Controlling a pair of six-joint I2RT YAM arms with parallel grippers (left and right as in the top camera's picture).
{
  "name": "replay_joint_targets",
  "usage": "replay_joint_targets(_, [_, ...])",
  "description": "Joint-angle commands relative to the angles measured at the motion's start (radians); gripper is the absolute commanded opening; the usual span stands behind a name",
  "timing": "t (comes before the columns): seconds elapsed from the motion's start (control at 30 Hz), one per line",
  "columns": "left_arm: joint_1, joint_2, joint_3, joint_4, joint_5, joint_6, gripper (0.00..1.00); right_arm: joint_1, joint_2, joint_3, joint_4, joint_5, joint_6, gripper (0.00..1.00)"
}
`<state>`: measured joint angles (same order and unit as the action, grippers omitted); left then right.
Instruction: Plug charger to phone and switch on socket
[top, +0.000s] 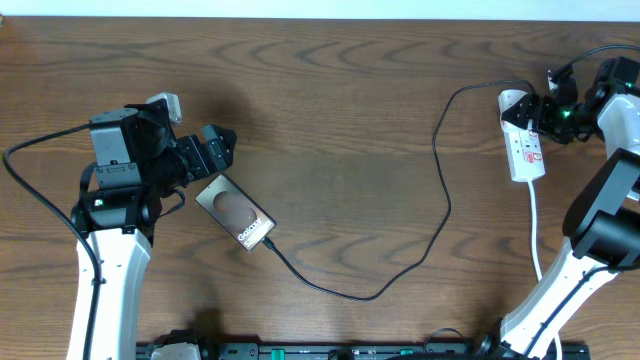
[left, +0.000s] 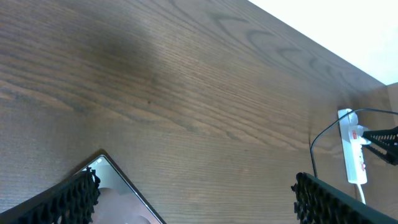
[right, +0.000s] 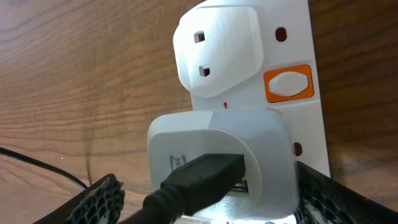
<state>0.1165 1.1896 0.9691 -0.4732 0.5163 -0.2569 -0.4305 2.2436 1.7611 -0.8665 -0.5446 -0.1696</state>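
Wooden table (top: 330, 130) | left claw (left: 196, 190) released by phone (top: 236, 212) | right claw (right: 214, 194) gripping adapter in socket (right: 305, 124) | charger (top: 440, 200) touching phone

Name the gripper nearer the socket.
Right. The right gripper is at the socket's far end, its fingers either side of the white adapter plugged in there. The left gripper is far off, beside the phone.

The table (top: 330, 120) has a dark brown wood-grain surface. A black rail (top: 330, 351) runs along its bottom edge in the overhead view. A pale strip (top: 300, 8) borders its top edge.
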Motion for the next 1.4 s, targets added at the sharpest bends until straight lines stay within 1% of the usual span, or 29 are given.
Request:
replay_joint_targets(0.0, [-0.002, 0.006, 0.021, -0.006, -0.013, 0.021, 0.98, 0.016, 0.049, 0.010, -0.038, 0.021, 0.031, 0.84])
replay_joint_targets(0.7, [-0.002, 0.006, 0.020, -0.042, -0.040, 0.029, 0.98, -0.002, 0.049, 0.071, -0.059, 0.049, 0.022, 0.85])
replay_joint_targets(1.1, [-0.002, 0.006, 0.020, -0.042, -0.040, 0.029, 0.98, 0.000, 0.049, 0.071, -0.089, 0.037, 0.023, 0.85])
replay_joint_targets(1.37, [-0.002, 0.006, 0.020, -0.042, -0.040, 0.029, 0.98, 0.000, 0.049, 0.070, -0.098, -0.009, 0.023, 0.85])
